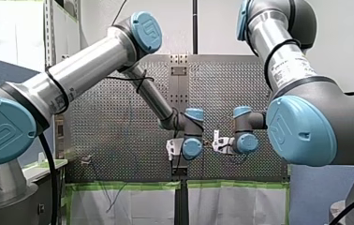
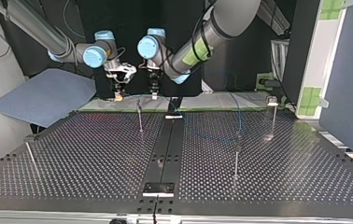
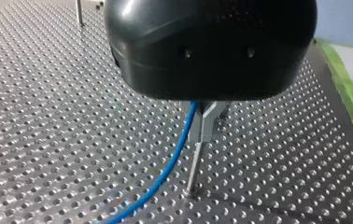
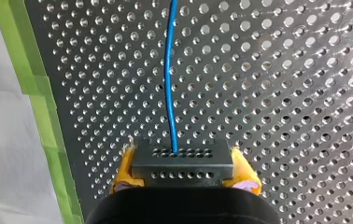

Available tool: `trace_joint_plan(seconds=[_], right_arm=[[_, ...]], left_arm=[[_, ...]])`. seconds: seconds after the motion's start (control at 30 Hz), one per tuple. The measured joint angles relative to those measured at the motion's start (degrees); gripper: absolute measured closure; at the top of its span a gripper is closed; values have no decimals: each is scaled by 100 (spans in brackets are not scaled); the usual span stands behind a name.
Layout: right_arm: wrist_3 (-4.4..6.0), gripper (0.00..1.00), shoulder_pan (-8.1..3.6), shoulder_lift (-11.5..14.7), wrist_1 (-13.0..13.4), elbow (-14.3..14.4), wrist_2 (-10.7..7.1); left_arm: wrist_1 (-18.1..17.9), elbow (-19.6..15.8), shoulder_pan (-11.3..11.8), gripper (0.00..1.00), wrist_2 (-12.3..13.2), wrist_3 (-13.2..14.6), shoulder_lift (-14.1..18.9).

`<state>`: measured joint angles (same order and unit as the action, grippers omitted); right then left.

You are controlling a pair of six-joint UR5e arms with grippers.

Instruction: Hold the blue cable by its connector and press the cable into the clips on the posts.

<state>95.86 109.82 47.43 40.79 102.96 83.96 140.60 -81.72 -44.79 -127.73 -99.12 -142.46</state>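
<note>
State of left gripper can't be told, hidden by black housing; right gripper's yellow pads clamped on black perforated rectangular connector; blue cable pointed straight ahead over perforated metal table, just beside slim metal clip post.

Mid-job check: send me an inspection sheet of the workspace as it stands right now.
Surface: perforated table, holes all over.
Job's things: blue cable leaves the black connector and passes a clip on a post; whether seated, cannot tell.
Clutter: nothing seen.
Grippers: right gripper shut on the connector, yellow pads on both sides; left gripper above the clip.
Cables: black cable looped along my left arm.
Surroundings: green tape at the table's edge; blue-grey sheet at the top view's left.
</note>
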Motion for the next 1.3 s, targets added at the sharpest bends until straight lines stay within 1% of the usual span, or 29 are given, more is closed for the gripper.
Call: trace_joint_plan(seconds=[0.13,0.3,0.43,0.57,0.67,0.77,0.93,1.13,1.3], right_arm=[[66,100,-46,4,0,-5,-169],[93,100,-72,5,1,-33,-434],[119,100,-120,2,-26,-71,-629],[143,100,-194,3,-42,-84,-825],[153,100,-272,4,-54,-85,-968],[189,100,-360,3,-59,-86,-1111],[244,100,-504,1,-51,-90,-1357],[294,100,-678,0,-33,-88,-1510],[326,100,-804,-9,4,-92,-1608]], left_arm=[[-79,79,-43,100,-156,67,-111],[-235,94,-78,100,-390,188,-138],[-323,95,-103,100,-503,298,-141],[-408,96,-118,100,-545,390,-143],[-446,97,-118,100,-531,423,-144],[-458,96,-115,100,-517,437,-144],[-431,101,-48,100,-371,503,-177],[-176,300,2,100,-86,502,-432],[54,525,21,100,37,401,-651]])
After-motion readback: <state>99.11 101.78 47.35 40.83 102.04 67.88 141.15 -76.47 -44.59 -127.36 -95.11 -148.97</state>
